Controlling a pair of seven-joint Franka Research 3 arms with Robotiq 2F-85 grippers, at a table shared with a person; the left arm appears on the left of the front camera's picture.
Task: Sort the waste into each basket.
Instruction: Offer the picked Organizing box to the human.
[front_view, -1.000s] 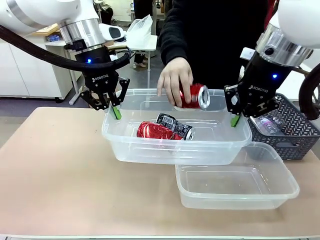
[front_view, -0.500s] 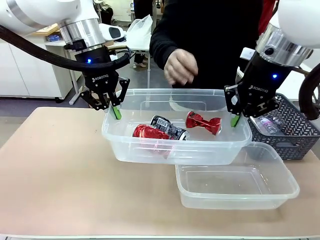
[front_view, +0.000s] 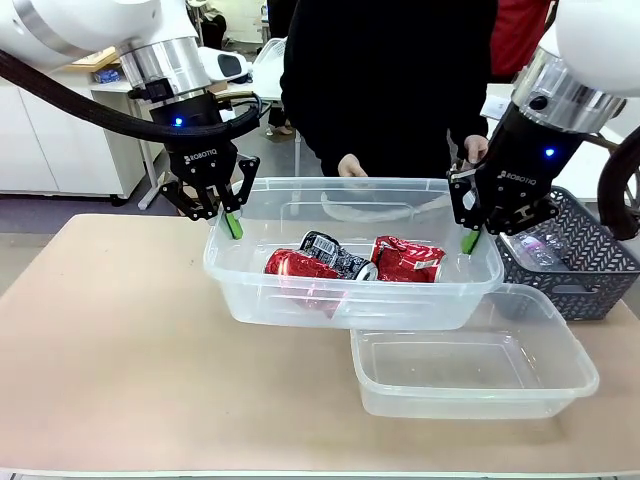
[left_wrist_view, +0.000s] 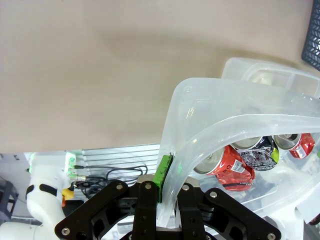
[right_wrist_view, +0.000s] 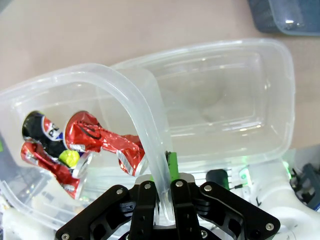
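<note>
On your left, the left gripper (front_view: 232, 226) is clamped on the left rim of the bigger clear tub (front_view: 420, 305) — green pad against the wall. Inside it lie three crushed cans (close together in a row): a red can (front_view: 290, 266), a black-and-red can (front_view: 338, 252) and a second red can (front_view: 408, 259). A person's hand (front_view: 352, 165) sits behind the far rim. The right gripper (front_view: 468, 240) pinches the right rim. A smaller tub (front_view: 470, 395) rests on the table (front_view: 120, 340) in front — a dark lattice basket (front_view: 590, 275) stands far right.

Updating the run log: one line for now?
left gripper: shut on clear tub rim | right gripper: shut on opposite rim | inside: three crushed cans
</note>
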